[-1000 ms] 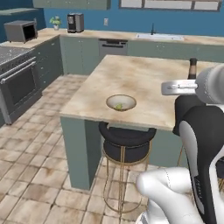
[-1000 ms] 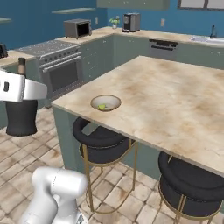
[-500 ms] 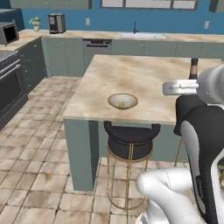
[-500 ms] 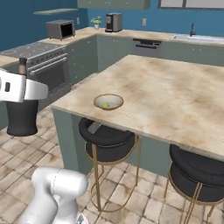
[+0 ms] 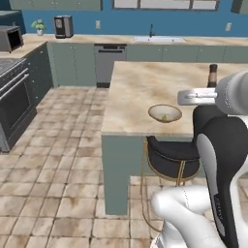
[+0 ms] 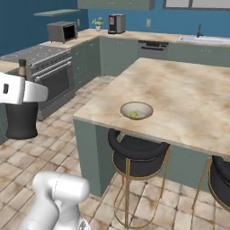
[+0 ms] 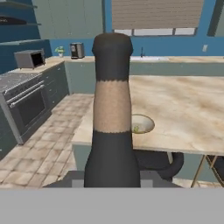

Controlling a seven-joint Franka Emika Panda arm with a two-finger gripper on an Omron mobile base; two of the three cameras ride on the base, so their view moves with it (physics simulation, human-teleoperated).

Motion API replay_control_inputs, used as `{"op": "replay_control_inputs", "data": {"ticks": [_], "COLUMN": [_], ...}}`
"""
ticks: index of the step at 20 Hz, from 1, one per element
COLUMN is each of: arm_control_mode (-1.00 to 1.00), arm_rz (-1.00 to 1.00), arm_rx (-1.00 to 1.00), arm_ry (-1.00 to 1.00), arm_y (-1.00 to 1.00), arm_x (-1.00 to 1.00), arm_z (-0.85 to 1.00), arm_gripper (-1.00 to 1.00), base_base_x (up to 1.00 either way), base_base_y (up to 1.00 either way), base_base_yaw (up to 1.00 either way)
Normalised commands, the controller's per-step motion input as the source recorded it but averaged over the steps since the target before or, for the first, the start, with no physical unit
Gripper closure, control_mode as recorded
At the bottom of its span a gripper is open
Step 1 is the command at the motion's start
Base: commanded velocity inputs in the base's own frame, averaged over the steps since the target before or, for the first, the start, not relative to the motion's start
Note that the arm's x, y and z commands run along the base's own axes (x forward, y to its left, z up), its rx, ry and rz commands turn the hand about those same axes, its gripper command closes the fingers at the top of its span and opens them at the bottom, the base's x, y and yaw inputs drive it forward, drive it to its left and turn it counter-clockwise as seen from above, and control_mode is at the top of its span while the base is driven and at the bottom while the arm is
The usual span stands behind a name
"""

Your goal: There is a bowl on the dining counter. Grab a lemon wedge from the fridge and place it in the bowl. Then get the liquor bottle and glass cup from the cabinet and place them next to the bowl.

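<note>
The gripper point(image 7: 112, 181) is closed around the bottle point(image 7: 112, 118), which stands upright in it, up in the air. Farther off, the bowl point(image 5: 164, 113) sits near the front edge of the counter point(image 5: 140, 87). The lemon wedge point(image 6: 133, 115) lies inside the bowl.

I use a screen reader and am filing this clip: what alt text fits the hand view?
A dark liquor bottle stands upright close to the camera, held in the pincer. Behind it, the beige dining counter carries a shallow bowl with a lemon wedge inside; a stove lies left.

Base views face dining counter point(image 5: 145, 87); hand view close behind liquor bottle point(image 7: 112, 131)
</note>
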Motion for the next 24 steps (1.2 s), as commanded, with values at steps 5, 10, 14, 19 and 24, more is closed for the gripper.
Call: {"op": "replay_control_inputs", "data": {"ticks": [5,10,14,19,24], "arm_control_mode": [1.0,1.0,1.0,-1.0,-1.0], "arm_rz": [0.0,0.0,0.0,-0.06,-0.03], "arm_rx": [0.0,0.0,0.0,0.0,-0.01], "arm_ry": [0.0,0.0,0.0,0.0,-0.02], "arm_y": [0.0,0.0,0.0,0.24,0.51], "arm_x": [0.0,0.0,0.0,0.2,0.46], "arm_z": [0.0,0.0,0.0,-0.06,-0.24], "arm_gripper": [1.0,1.0,1.0,1.0,1.0], "base_base_x": [0.59,0.79,0.67,0.19,0.0], "base_base_y": [0.28,0.12,0.15,0.13,0.0], "base_base_yaw": [-0.25,-0.29,-0.25,-0.07,0.0]}}
